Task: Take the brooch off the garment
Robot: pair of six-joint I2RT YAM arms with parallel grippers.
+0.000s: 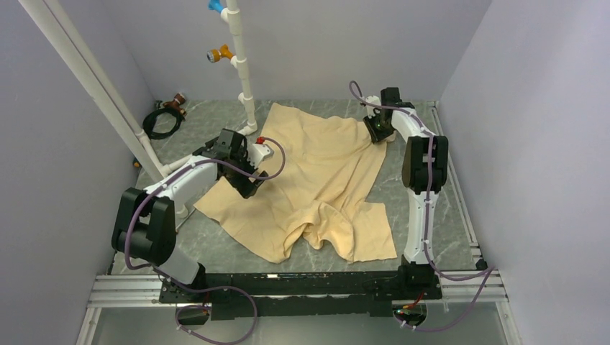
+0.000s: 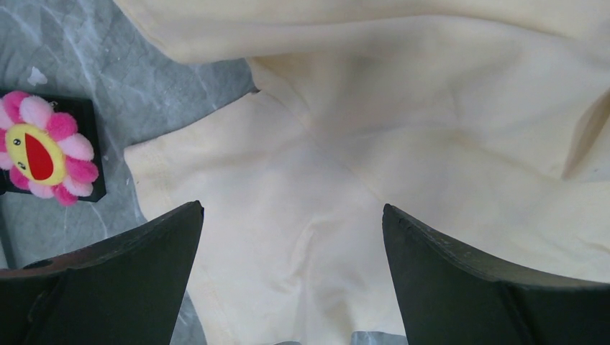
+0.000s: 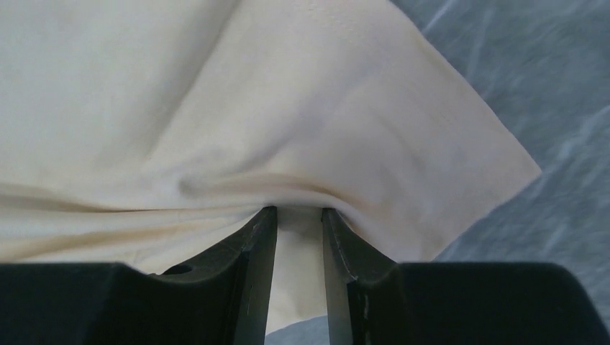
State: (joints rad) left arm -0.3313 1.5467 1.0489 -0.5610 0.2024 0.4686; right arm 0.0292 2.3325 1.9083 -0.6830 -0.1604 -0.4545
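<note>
The beige garment (image 1: pixel 316 180) lies crumpled across the grey table. In the left wrist view the pink-petalled brooch (image 2: pixel 47 147) with a yellow-red centre lies on a small black square (image 2: pixel 91 115) on the bare table, just beside the garment's edge (image 2: pixel 288 180) and not on the cloth. The brooch is hidden in the top view. My left gripper (image 1: pixel 252 187) is open and empty, hovering over the shirt's left part (image 2: pixel 292 208). My right gripper (image 1: pixel 375 129) is partly open at a fold of the garment at its far right corner (image 3: pixel 298 210).
A white pipe stand (image 1: pixel 241 72) with blue and orange pegs rises at the back, just behind the shirt. A slanted white pipe (image 1: pixel 93 79) runs along the left. A black cable coil (image 1: pixel 162 121) lies in the back left corner. Walls enclose the table.
</note>
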